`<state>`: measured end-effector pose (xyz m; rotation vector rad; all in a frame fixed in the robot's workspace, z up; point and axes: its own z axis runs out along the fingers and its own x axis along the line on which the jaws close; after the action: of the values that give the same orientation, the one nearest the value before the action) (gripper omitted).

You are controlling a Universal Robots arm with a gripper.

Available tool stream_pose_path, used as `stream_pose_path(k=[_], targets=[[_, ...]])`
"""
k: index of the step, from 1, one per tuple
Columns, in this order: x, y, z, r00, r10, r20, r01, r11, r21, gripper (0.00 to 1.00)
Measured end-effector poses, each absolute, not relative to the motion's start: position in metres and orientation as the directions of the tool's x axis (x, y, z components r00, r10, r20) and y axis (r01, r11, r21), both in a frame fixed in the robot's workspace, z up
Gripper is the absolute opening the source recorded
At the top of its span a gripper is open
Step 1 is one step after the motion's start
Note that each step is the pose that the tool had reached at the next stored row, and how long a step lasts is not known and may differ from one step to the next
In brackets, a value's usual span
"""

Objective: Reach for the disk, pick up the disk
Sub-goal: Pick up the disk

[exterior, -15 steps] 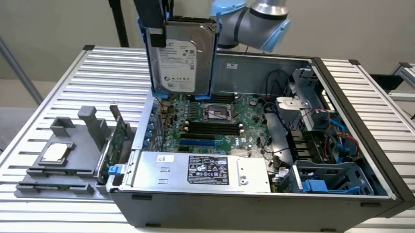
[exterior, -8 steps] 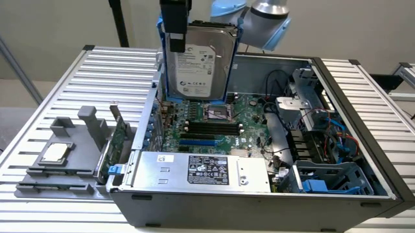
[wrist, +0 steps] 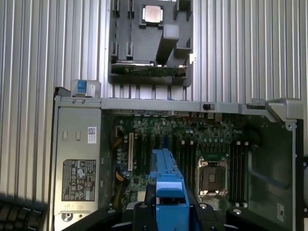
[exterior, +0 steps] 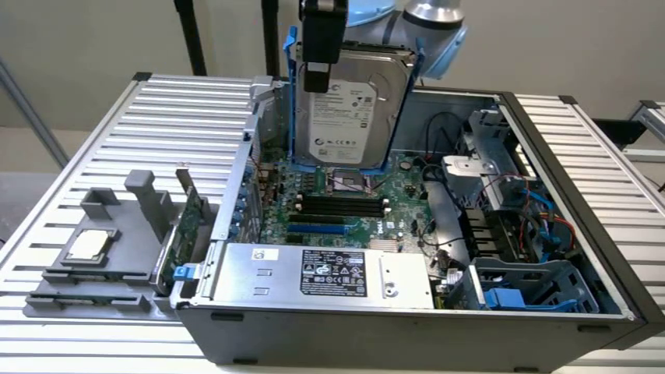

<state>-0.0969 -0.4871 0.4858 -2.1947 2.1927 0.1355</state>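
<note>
One gripper (exterior: 322, 47) clamped on the disk (exterior: 348, 109), held upright above the open computer case (exterior: 416, 312)

disk (exterior: 353, 97): silver-grey metal, white label with black print, blue carrier rails (wrist: 169, 192). gripper (exterior: 320, 47): black. motherboard (exterior: 348, 206): green, black slots, 1 blue slot. power supply (exterior: 322, 273): bare silver, black-and-white sticker. case (exterior: 416, 331): dark grey. table (exterior: 177, 101): silver, ribbed stripes. holder (exterior: 114, 210): grey. CPU chip (wrist: 153, 14): silver.
</note>
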Motion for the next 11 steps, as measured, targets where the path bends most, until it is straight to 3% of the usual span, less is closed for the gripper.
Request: stream_pose_path(k=[11], targets=[[-0.055, -0.505, 0.486, -0.001, -0.996, -0.087, -0.999, -0.002, 0.043, 0.33]])
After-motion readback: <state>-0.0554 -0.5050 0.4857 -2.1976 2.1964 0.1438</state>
